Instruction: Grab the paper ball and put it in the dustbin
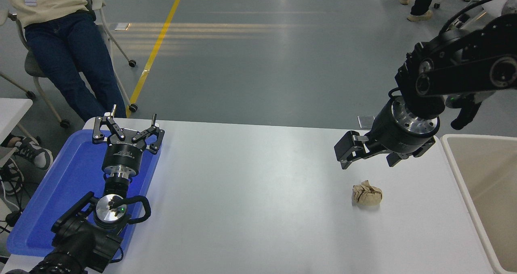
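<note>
Seemingly spread, the right pincer (366, 156) hovers above the paper ball (366, 194).

- The paper ball (366, 194) lies on the bench (250, 197), right of centre.
- The dustbin (456, 167) stands at the bench's right edge, right of the ball and apart from it.
- The right gripper (366, 158) hangs above the bench just behind the ball.
- A tray (60, 185) lies at the bench's left edge, the left gripper (128, 128) over it.

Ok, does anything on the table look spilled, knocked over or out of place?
Nothing stands out. The paper ball lies alone on the white table, beside the dustbin. The right claw is open and clear of the ball. The left claw sits over the blue tray.
</note>
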